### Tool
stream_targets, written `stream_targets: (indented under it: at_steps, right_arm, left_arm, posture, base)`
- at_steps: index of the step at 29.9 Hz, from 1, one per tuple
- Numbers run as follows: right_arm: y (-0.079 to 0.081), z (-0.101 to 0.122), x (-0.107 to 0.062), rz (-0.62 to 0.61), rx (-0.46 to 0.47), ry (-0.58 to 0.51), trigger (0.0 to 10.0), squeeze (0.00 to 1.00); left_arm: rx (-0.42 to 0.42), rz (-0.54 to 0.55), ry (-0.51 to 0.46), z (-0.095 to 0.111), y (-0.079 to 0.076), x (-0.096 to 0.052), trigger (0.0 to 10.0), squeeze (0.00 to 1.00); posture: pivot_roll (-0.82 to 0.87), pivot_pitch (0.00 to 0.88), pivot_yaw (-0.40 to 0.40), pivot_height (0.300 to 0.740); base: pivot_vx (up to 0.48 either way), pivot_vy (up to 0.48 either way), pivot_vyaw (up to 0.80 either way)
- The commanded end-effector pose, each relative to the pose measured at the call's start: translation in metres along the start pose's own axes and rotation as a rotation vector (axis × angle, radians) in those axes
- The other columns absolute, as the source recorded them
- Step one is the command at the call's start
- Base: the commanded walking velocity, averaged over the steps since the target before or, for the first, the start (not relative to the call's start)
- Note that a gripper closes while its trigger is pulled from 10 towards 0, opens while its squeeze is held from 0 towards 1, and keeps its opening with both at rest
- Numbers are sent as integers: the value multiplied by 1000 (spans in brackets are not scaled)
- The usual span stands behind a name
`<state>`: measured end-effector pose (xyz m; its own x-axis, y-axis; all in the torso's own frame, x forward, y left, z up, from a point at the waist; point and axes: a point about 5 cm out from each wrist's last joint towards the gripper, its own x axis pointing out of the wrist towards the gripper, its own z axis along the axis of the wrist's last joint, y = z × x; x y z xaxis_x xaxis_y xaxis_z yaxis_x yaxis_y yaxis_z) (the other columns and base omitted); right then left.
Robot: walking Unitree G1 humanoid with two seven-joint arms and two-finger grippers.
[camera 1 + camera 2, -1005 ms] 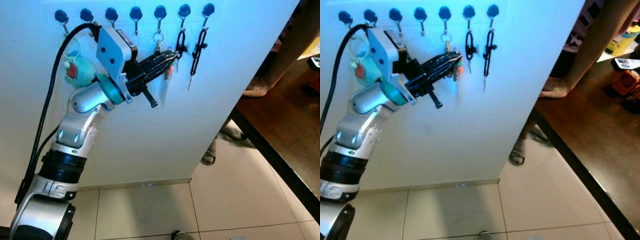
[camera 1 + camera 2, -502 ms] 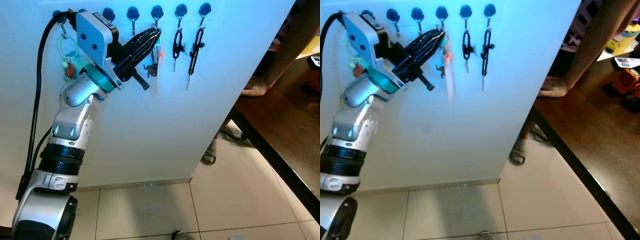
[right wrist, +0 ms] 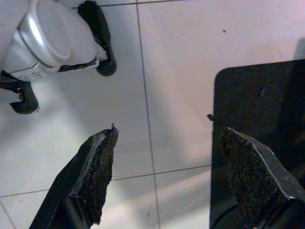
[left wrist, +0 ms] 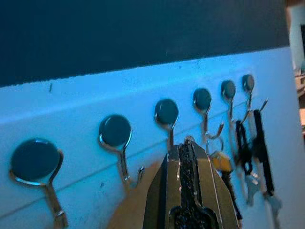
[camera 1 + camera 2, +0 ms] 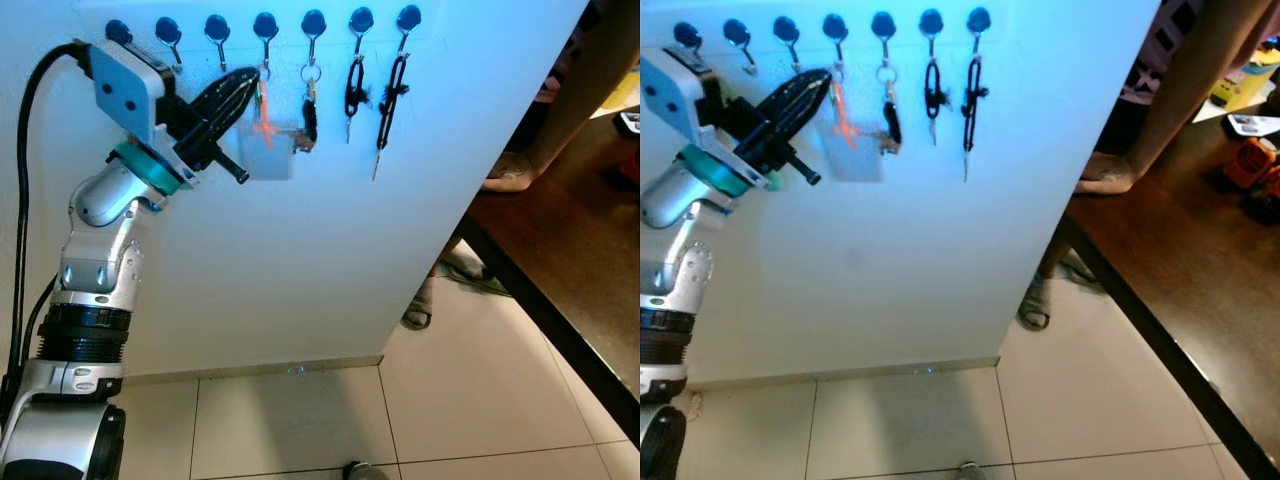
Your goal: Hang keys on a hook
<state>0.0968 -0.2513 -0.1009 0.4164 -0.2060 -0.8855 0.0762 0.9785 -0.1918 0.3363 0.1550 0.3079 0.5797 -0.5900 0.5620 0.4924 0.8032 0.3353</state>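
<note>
Your left gripper (image 5: 250, 80) is up at the white wall (image 5: 330, 260), just under the row of blue hooks. Its two black fingers (image 5: 225, 100) are pressed together and point up at the fourth hook (image 5: 264, 26) from your left. You cannot tell if they are pinching anything. The keys (image 5: 309, 112) hang by a ring on the fifth hook (image 5: 313, 25), just to the right of your fingertips. They hang down flat on the wall, with a dark piece under the ring and a small key lower down. A thin orange strap (image 5: 262, 108) runs down the wall right beside your fingertips. It is too blurry to tell if it touches them. Below it is a pale, see-through tag (image 5: 268, 155), next to the small key. Two more hooks farther right each hold a long black thing (image 5: 356, 88), and those hang apart from the keys. The second and third hooks from the left look bare. In the left wrist view, the shut fingers (image 4: 188, 191) point at the hooks, and the key ring (image 4: 214, 143) is near their tip. Your right gripper (image 3: 169, 131) hangs low over the tile floor (image 3: 176, 57) with its fingers wide apart and nothing in them. A robot foot (image 3: 52, 43) is under it. On your right is a dark table (image 5: 560, 260), and a person's leg (image 5: 600, 80) is by it.
</note>
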Motion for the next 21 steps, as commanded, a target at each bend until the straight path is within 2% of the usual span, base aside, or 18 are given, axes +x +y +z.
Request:
stream_targets:
  at_steps: [1, 9, 15, 19, 21]
  right_arm:
    - [2, -8, -1, 10, 0, 23, 10000, 0]
    - [2, -8, -1, 9, 5, 23, 10000, 0]
    - [13, -7, -1, 20, 11, 23, 10000, 0]
    - [16, -6, 0, 24, 12, 21, 10000, 0]
    - [17, -4, 0, 26, 10, 19, 10000, 0]
  left_arm:
    - [-18, 0, -9, 1, -2, 0, 10000, 0]
    - [-51, -20, -36, 2, -10, 5, 10000, 0]
    - [-126, -88, -58, 4, -18, 6, 10000, 0]
    - [-143, -93, -55, 3, -20, 5, 10000, 0]
    - [-180, -82, -64, 3, -20, 4, 10000, 0]
  posture:
    - [-96, 97, 87, 740]
    - [-100, 98, 89, 740]
    - [-103, 97, 93, 740]
    - [-102, 97, 92, 740]
    - [-101, 98, 91, 740]
  base:
    - [0, 0, 0]
    - [0, 0, 0]
    - [0, 0, 0]
    - [0, 0, 0]
    - [0, 0, 0]
